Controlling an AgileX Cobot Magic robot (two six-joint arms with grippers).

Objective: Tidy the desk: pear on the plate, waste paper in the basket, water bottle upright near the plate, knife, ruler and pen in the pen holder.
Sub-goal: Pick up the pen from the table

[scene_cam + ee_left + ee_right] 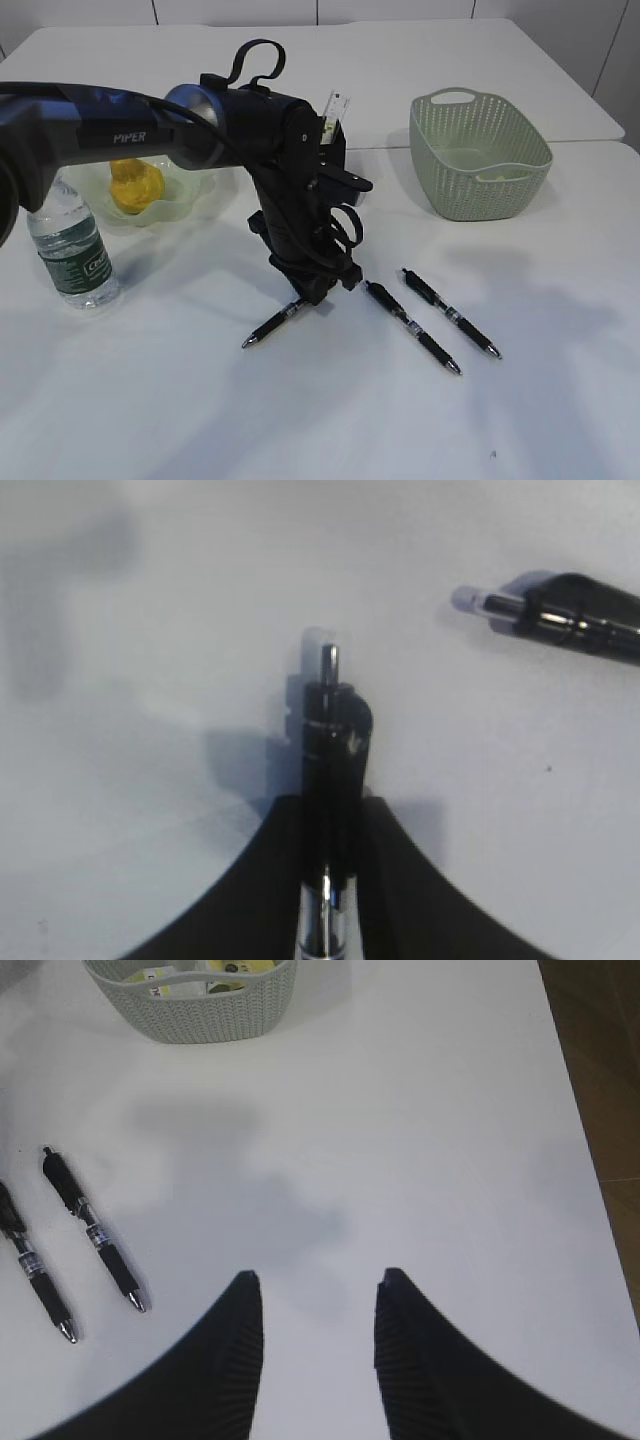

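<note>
On the white counter point(300, 420) in the exterior view, the left end effector point(312, 292) clamps one black pen point(275, 324); two more pens point(412, 326) lie beside it. The left wrist view shows that pen point(332, 770) pinched between the jaws. The right wrist view shows the right end effector point(318, 1295) released, empty, near the basket point(200, 1005).

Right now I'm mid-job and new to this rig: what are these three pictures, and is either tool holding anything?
One picture looks at the desk from the front; the other two come from cameras on each arm's wrist. The left tool is shut on a black pen, its tip resting on the table. The right tool hangs open and empty. Two more pens lie loose. Also there: a green basket, a pear on its plate, an upright water bottle, and a pen holder behind the arm.
</note>
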